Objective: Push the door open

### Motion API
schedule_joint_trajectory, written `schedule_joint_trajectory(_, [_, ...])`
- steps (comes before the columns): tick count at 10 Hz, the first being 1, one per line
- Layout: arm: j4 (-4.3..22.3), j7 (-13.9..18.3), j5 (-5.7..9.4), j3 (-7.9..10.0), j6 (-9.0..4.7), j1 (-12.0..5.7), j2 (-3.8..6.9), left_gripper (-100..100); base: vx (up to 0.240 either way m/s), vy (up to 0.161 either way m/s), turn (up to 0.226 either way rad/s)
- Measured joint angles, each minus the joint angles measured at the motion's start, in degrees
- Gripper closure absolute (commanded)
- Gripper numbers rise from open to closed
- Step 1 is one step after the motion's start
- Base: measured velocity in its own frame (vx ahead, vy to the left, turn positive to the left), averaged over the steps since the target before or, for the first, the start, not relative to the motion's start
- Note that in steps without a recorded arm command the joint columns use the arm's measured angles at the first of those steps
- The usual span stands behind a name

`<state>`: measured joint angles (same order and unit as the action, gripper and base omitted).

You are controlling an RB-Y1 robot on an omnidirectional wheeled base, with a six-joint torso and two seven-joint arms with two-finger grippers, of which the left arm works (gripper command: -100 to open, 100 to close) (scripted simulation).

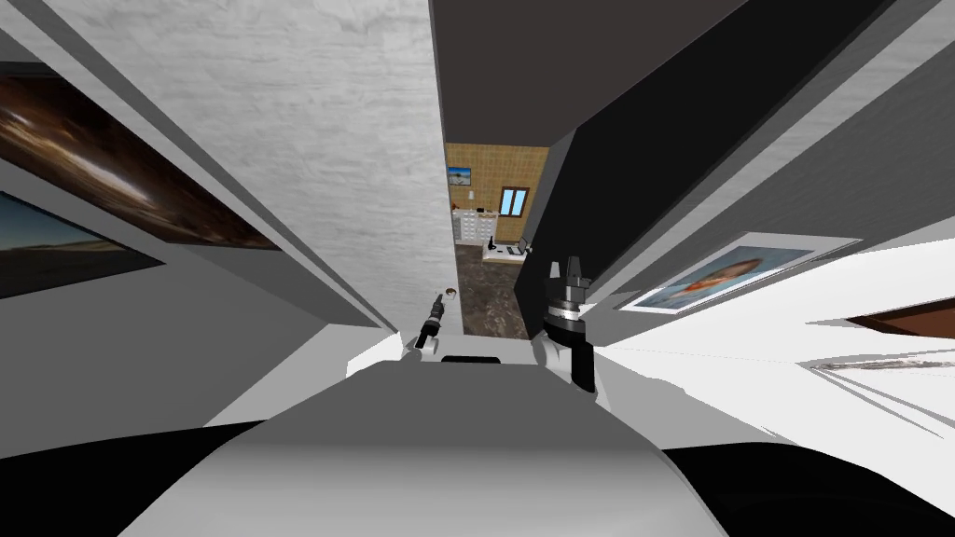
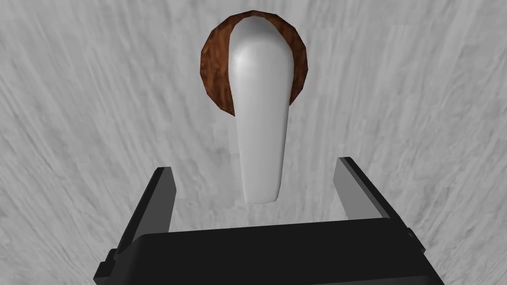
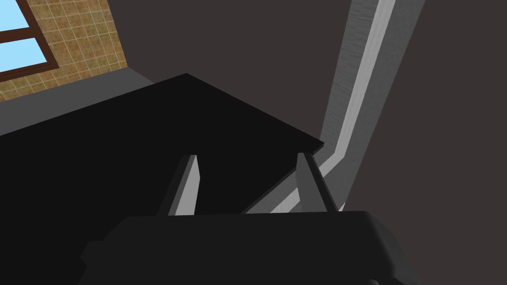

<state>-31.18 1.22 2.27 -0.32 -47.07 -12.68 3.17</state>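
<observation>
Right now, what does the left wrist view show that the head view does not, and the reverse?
The left wrist view adds detail. The light grey lever handle sits on a round brown plate, and its free end lies between the open left fingers, with a gap on each side.
The head view adds the surroundings. Past the door's edge there is a tan tiled wall with a window, and the right gripper is raised, its fingers apart.
Both views share the white grained door, the handle and the left gripper.

The left end effector (image 2: 256,166) and right end effector (image 3: 247,156) both point forward, fairly close together.
</observation>
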Motion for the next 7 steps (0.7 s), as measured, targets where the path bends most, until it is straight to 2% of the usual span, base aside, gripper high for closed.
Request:
schedule_joint_trajectory(2, [0.48,-0.09,0.12,0.22,-0.23,-0.14,-0.4,-100,0.118,-0.011,-0.014])
schedule_joint_trajectory(3, [0.53,-0.1,0.13,0.24,-0.29,-0.18,-0.43,100,-0.009,0.0,0.005])
schedule_joint_trajectory(7, [0.4,-0.11,0.12,0.25,-0.14,-0.37,-0.36,100,-0.009,0.002,-0.006])
